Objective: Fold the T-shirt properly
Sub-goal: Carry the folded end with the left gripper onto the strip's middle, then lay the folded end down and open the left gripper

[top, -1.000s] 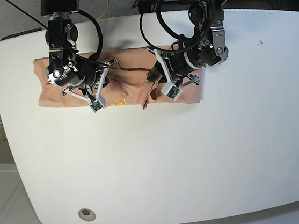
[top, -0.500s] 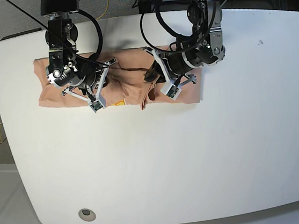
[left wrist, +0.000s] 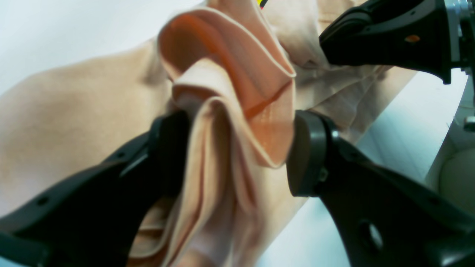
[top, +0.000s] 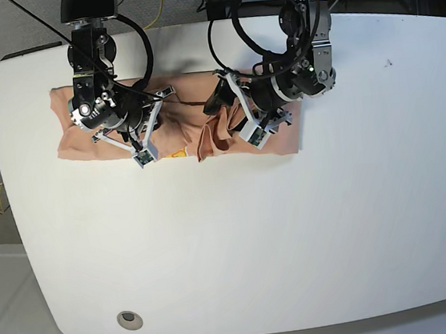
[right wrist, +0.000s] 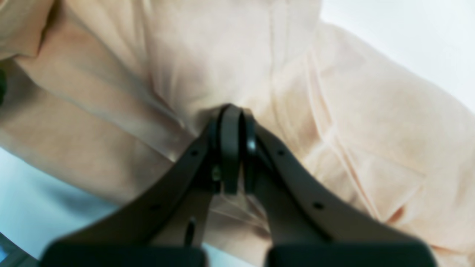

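Currently the T-shirt (top: 178, 128) lies bunched along the worktop's (top: 240, 246) far edge, long axis left-right. Left claw (left wrist: 237, 155) stands open around a raised fold (cloth between its jaws); right claw (right wrist: 232, 148) is closed, pinching fabric. Bare worktop opens toward the near side.

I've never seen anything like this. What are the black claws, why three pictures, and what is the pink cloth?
This is a two-armed robot folding a peach T-shirt on a white table. One picture looks down from above; the other two come from cameras on each wrist, looking along its claw. The left gripper stands open, with a bunched fold of cloth between its fingers. The right gripper is shut, pinching the shirt. In the overhead picture the arms appear swapped: the left arm is on the right.
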Controlling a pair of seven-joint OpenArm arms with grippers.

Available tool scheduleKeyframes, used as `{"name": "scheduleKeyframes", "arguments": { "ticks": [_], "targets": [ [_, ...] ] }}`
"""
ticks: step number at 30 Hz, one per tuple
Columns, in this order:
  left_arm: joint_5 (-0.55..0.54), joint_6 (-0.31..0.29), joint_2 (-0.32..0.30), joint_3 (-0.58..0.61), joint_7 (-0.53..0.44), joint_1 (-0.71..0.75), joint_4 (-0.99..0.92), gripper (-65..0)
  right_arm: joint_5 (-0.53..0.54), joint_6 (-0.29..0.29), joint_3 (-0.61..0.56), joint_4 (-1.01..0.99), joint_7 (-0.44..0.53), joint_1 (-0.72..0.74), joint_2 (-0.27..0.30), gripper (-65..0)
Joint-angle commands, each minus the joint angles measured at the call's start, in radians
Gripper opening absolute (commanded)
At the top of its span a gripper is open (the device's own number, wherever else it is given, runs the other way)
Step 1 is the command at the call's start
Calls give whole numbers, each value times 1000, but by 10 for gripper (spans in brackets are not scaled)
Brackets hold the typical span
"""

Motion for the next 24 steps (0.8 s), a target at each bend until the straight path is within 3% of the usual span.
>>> {"name": "scheduleKeyframes", "arguments": {
  "ticks": [1, 24],
  "targets": [
    [-23, -5, 6, 13, -23, -13, 22, -262, 0, -1, 0, 4, -20, -1, 3, -650],
    [-24, -5, -14, 142, 11, -36, 234, -262, 0, 0, 0, 2, -20, -1, 6, -650]
  ]
}}
